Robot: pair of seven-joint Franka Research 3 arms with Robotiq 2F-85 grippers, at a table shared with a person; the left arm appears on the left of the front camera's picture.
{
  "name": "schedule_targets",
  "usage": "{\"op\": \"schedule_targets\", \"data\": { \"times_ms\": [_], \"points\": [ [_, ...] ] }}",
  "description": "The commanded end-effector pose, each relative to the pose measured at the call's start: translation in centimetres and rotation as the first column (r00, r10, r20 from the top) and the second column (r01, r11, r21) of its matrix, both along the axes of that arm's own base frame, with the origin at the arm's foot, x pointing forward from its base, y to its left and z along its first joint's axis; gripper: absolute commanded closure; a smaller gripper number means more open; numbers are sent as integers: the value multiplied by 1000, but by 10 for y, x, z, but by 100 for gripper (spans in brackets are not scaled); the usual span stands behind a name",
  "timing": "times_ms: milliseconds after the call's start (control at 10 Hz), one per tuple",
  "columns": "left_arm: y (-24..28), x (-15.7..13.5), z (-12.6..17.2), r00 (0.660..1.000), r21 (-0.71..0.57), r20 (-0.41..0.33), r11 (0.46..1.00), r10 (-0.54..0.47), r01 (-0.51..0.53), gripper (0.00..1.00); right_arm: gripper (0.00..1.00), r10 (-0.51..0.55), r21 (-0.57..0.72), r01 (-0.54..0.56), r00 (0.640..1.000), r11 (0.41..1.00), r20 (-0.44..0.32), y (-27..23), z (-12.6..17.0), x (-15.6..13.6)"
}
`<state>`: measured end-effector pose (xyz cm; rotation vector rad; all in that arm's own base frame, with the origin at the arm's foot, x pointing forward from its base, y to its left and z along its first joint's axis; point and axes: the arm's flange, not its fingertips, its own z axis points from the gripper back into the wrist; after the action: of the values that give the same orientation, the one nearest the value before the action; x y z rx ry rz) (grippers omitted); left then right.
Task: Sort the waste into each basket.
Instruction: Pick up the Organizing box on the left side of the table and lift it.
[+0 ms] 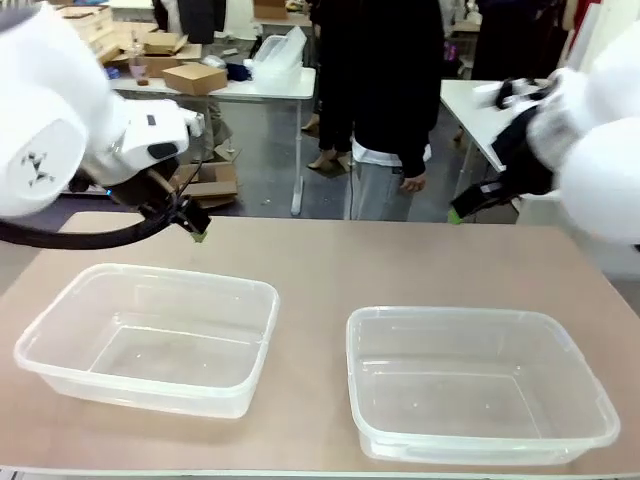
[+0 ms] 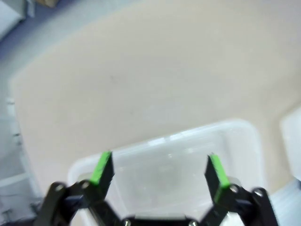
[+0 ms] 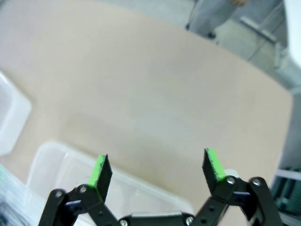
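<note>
I have my left gripper (image 2: 159,162) and right gripper (image 3: 155,157) spread wide, carrying nothing, each raised facing its own basket. The left basket (image 1: 150,272) and right basket (image 1: 450,313) sit empty, side by side on the worktop (image 1: 320,255), probably so each of the 2 arms has one within reach.

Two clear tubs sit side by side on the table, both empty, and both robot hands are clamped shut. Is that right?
Not quite: both robot hands are open. The wrist views show the left hand and the right hand with jaws wide apart, holding nothing. The left tub and right tub are indeed empty, side by side.
</note>
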<state>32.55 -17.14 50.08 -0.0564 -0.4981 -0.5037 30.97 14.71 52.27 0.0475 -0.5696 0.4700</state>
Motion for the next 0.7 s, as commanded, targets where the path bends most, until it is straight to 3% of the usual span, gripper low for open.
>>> {"op": "schedule_targets", "data": {
  "times_ms": [0,100,200,300,500,600],
  "points": [
    [17,-78,20,985,-139,-26,976,-171,166,0,0,106,-37,-110,991,993,-87,-3,-26,-99],
    [24,-101,19,979,-200,-11,960,-202,195,0,0,94,-62,-102,988,993,-123,3,-41,-114],
    [24,-105,10,985,-198,-14,967,-169,163,0,0,116,-58,-127,980,990,-160,10,-57,-119],
    [-10,-66,56,990,-125,1,982,-139,139,0,0,73,-64,-78,994,995,-81,15,21,-66],
    [-10,-66,56,990,-125,1,982,-139,139,0,0,73,-64,-78,994,995,-81,15,21,-66],
    [-7,-82,68,988,-154,0,976,-155,153,0,0,95,-78,-104,988,991,-118,24,19,-84]
  ]
}}
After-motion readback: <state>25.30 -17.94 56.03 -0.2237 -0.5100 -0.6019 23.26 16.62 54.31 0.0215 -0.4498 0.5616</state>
